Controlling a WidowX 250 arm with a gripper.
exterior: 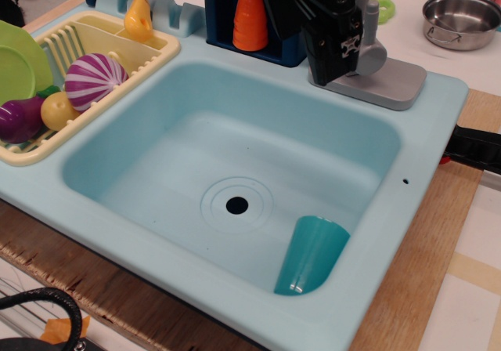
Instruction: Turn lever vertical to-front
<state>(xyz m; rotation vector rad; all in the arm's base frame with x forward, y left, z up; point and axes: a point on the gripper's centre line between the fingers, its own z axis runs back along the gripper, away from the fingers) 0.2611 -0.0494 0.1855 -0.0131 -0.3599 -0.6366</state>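
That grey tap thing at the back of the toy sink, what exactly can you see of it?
The grey tap looks like matte plastic. Its flat rectangular base sits on the back right rim of the pale blue sink. A rounded grey body rises from the base, and a slim post shows above it. The robot's black gripper hangs directly in front, hiding much of the tap; whether it touches it cannot be told.
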